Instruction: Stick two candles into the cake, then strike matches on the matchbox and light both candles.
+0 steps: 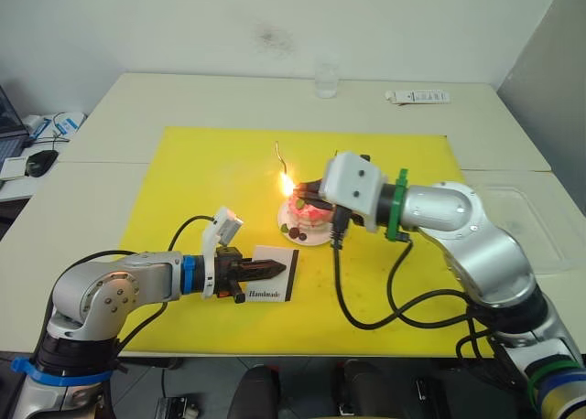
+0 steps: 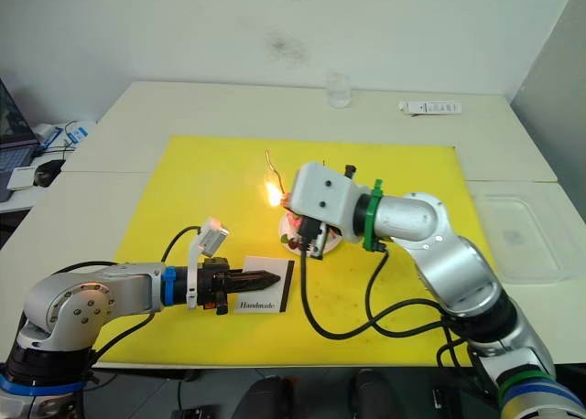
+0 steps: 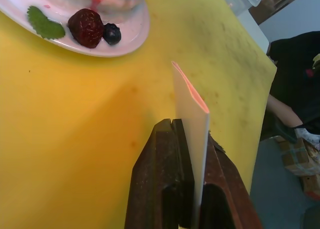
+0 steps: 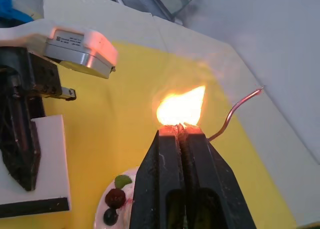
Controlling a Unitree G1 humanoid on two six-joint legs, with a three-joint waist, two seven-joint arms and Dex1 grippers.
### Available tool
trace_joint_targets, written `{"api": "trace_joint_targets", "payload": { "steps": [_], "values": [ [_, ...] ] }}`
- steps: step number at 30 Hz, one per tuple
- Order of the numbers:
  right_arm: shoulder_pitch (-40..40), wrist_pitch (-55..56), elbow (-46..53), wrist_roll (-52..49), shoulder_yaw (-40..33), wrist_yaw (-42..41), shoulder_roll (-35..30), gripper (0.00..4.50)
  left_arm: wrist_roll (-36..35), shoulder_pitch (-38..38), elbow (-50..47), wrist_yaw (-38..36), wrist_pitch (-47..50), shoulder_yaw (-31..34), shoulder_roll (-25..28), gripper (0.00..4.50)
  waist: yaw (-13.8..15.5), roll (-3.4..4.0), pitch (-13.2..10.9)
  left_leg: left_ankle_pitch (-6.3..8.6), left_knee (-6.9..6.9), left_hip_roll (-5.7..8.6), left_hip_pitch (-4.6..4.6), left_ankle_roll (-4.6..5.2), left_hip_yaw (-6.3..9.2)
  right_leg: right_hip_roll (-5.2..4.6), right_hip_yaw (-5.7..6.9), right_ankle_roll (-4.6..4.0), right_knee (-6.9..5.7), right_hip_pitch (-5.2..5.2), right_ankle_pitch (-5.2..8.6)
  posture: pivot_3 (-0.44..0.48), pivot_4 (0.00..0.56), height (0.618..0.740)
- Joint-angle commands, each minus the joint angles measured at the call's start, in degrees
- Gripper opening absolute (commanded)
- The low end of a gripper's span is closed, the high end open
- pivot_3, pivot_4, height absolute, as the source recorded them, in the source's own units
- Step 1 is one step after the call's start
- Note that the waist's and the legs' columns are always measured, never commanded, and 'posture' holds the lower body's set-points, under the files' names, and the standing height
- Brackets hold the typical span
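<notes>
Even, bright room light falls from above, so the yellow mat [image 1: 201,190] reads saturated and shadows stay soft and short. The flame [image 4: 181,108] is the one hot spot: blown out to white-orange in the right wrist view, throwing a warm orange glow over the mat around it (strongest toward 3 o'clock). In the left wrist view the fingers [image 3: 165,189] at 6 o'clock are soft with nearness, and the background at 2 o'clock is blurred. Head views are sharp.

The small round pink layered cake [image 1: 309,217] sits on its white plate. One thin wavy candle [image 1: 283,158] rises beside a bright flame. The flat white matchbox [image 1: 272,273] is held by the left gripper nearby.
</notes>
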State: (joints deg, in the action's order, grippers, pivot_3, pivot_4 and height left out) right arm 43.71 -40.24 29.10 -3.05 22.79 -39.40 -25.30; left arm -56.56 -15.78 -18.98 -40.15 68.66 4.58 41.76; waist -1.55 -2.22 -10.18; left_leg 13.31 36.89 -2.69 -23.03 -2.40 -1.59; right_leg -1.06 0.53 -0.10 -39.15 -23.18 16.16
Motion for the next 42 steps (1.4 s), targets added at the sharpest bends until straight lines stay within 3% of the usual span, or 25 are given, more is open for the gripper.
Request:
{"api": "trace_joint_targets", "payload": {
  "steps": [1,21,42],
  "values": [
    [2.6,1.9,-1.8,3.4,0.4,3.3,1.7,0.02,0.1,-0.2,-1.4,-0.6,-0.8,0.6,0.2,0.0,0.0,0.0,0.0,0.0,0.0,-0.01,0.0,0.0,0.01,0.0,0.01,0.0,0.0,0.0,0.0,0.0,0.15,0.74],
    [7.2,11.5,-13.7,9.5,0.3,3.8,5.5,0.02,-0.8,0.4,-2.1,0.2,-0.7,1.6,-0.5,0.0,0.0,0.0,0.0,0.01,-0.02,-0.01,-0.01,0.01,0.0,0.0,0.01,-0.01,0.01,-0.01,-0.01,0.0,0.15,0.74],
    [7.1,15.3,-17.3,11.8,-0.2,3.8,6.8,0.02,-0.6,0.1,-1.9,0.2,-1.1,1.3,-0.9,0.0,0.0,0.0,0.0,0.01,-0.02,-0.02,-0.01,0.01,0.01,0.0,0.01,-0.01,0.01,-0.01,-0.01,0.0,0.15,0.74]
  ]
}}
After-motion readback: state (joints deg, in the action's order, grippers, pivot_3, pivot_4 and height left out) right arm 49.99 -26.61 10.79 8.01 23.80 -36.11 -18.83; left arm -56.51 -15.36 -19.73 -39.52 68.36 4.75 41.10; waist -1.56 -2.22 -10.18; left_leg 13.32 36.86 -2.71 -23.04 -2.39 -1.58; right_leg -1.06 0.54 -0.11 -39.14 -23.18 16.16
